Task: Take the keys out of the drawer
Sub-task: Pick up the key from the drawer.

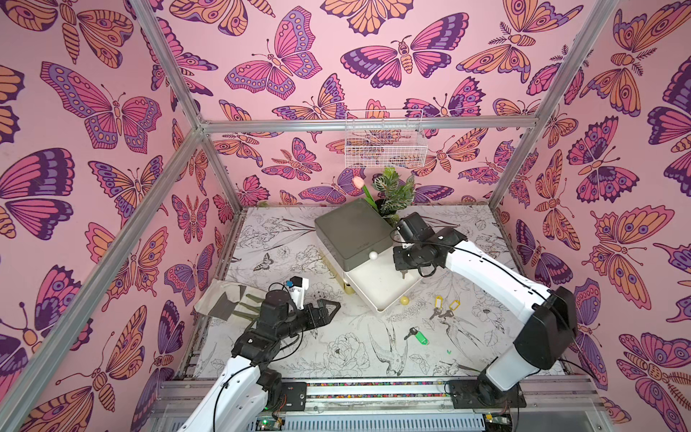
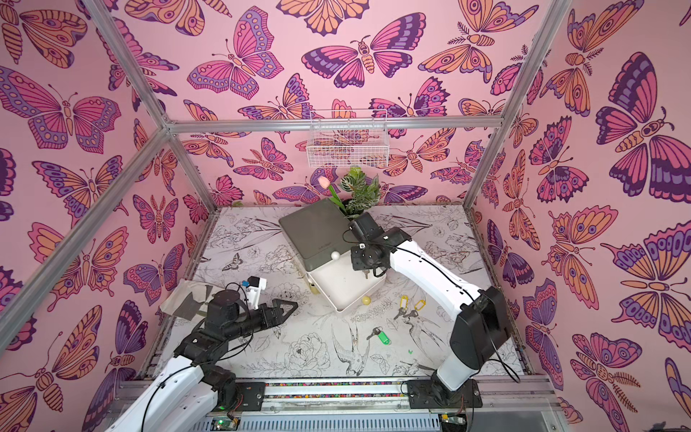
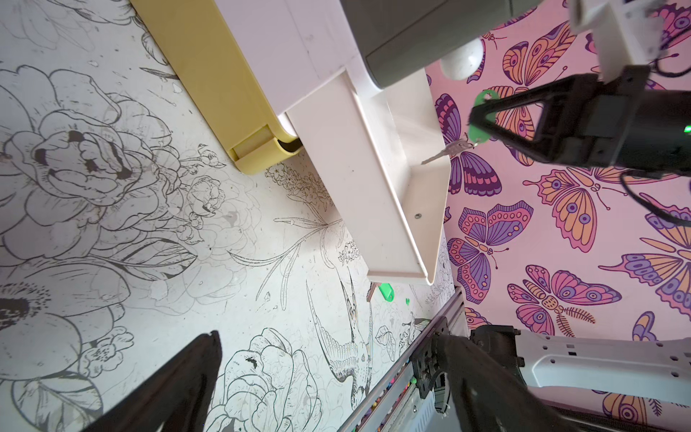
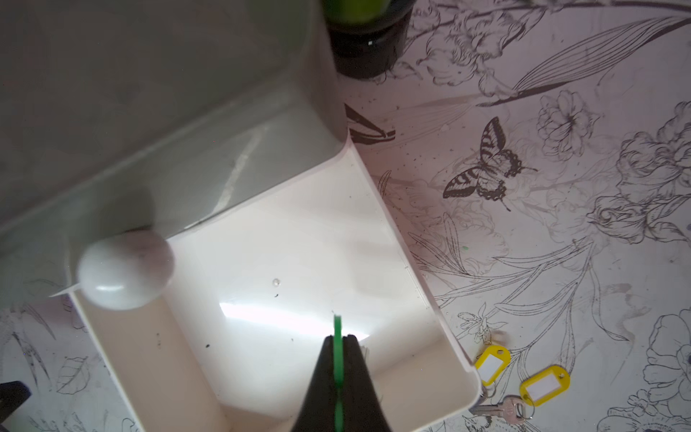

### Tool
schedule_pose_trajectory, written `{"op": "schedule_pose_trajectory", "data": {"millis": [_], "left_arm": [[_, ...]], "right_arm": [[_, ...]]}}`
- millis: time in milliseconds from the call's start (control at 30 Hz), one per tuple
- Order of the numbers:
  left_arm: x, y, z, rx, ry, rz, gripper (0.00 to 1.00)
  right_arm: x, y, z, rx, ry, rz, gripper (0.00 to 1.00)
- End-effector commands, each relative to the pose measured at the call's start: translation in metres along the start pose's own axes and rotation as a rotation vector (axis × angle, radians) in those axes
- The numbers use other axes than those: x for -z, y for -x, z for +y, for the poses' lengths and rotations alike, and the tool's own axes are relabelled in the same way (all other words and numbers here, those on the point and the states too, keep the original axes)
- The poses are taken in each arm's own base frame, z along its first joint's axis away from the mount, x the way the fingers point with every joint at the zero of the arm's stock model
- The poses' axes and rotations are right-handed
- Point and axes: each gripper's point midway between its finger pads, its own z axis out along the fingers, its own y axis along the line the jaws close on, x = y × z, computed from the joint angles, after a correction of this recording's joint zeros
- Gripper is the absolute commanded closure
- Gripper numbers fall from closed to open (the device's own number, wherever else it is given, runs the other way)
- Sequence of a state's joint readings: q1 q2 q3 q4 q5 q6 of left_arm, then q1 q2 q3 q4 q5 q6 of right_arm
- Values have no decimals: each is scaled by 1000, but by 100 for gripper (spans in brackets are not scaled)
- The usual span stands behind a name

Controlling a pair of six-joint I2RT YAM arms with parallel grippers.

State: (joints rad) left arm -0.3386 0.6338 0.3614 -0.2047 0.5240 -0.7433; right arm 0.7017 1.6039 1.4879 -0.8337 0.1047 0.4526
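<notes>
One drawer stands open, a smooth, glossy white plastic tray with rounded corners. Left of the drawer, the left gripper hangs over the flower-printed bench, its black triangular fingers spread wide and holding nothing. Above the drawer's floor, the right gripper is clamped on the thin edge of a flat green plastic tag, and a silvery metal key dangles below the tag. Just right of the drawer's front corner lie two keys with yellow rectangular tags. Another green-tagged key lies on the bench farther out in front of the drawer.
</notes>
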Motion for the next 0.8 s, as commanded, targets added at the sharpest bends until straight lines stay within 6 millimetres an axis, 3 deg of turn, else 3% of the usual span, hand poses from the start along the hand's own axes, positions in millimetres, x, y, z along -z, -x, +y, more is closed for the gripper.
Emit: {"op": "schedule_pose_trajectory", "data": {"millis": [0,200,400,600,767], "left_arm": [[4,14,-19,-51,-49,-30,1],[1,13,-30,-40,-84,23,1],[-5,1,-49,-71,-139,103,1],[-12,-10,-60,-105,-150,151,1],[-6,-9,-57,-93,-136,98,1]], "right_arm": [[38,12,-3,-48,15,-73,97],[83,-12,-16,-122,46,-102,97],[98,-61,-36,-180,36,-63,97],[84,-111,-52,-235,19,-7,97],[56,-145,-57,-276,26,57,97]]}}
